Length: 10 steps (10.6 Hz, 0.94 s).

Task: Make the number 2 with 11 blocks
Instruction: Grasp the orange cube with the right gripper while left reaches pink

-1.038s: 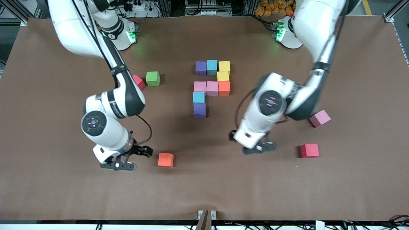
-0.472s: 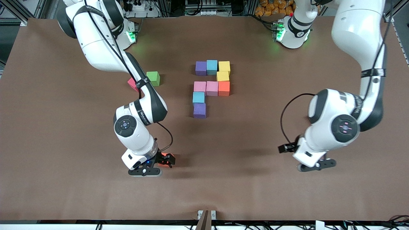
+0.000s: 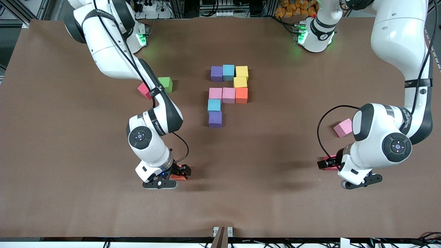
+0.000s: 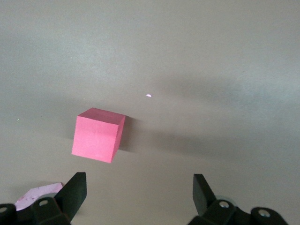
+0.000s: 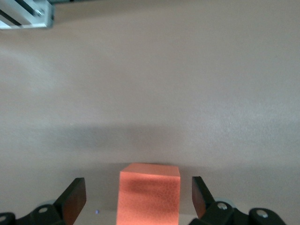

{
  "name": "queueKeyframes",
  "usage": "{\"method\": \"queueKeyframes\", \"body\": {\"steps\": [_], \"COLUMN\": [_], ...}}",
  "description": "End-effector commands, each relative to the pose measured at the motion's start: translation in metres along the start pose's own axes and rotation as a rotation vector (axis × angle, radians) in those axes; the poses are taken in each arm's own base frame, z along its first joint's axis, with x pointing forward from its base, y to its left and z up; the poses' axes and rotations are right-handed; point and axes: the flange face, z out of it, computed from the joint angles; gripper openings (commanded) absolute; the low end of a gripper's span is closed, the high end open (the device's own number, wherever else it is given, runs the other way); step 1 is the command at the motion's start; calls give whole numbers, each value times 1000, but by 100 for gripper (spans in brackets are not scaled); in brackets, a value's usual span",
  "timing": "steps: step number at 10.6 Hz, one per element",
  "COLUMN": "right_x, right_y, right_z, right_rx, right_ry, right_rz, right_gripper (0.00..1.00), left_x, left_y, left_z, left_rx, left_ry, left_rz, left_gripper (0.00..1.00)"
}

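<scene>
Blocks already placed form most of the number 2 (image 3: 227,94) at the middle of the table (image 3: 275,206): a purple cube (image 3: 216,73), a blue cube (image 3: 228,72) and a yellow cube (image 3: 242,71) in the row closest to my bases, a second yellow (image 3: 240,82) under that, then two pink cubes (image 3: 222,93) and an orange one (image 3: 241,95), then a second blue (image 3: 214,105) and a second purple (image 3: 215,119) closest to the front camera. A loose orange cube (image 5: 150,193) sits between the spread fingers of my right gripper (image 3: 172,176), which is low over it and not clamped; the fingers stand apart from its sides. My left gripper (image 3: 348,172) hangs with its jaws wide over the table beside the red cube (image 4: 98,134), gripping nothing; the cube lies outside the fingers. A pale pink cube (image 3: 342,127) lies tilted near my left arm. A green cube (image 3: 165,84) and another red cube (image 3: 143,90) sit together under my right arm, toward its end of the table.
</scene>
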Motion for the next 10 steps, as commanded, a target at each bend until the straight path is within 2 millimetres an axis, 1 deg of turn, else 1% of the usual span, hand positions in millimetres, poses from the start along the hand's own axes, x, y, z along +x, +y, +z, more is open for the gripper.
{"method": "queueKeyframes", "body": {"steps": [1,2,3,5,6,7,8,9,10], "right_x": [-6,-7,-7,-12,-12,-11,-11,-12,-15], "right_y": [-5,-6,-6,-3,-2,0,1,1,2], "right_z": [7,8,8,15,16,15,16,19,25], "right_rx": [-5,-6,-6,-14,-17,-20,-21,-24,-27], "right_ry": [-11,-13,-13,-24,-24,-21,-21,-24,-33], "right_rz": [4,5,5,-3,-6,-6,-5,-6,3], "right_gripper": [100,100,100,100,100,100,100,100,100], "left_x": [5,9,11,13,11,11,13,13,12], "left_y": [-11,-20,-25,-36,-37,-43,-55,-59,-60], "left_z": [20,22,34,55,63,73,83,90,97], "left_rx": [22,24,25,44,65,80,78,73,70], "left_ry": [-13,-11,-21,-14,-9,0,7,13,10], "left_rz": [68,71,91,131,151,160,158,172,179], "left_gripper": [100,100,100,100,100,100,100,100,100]}}
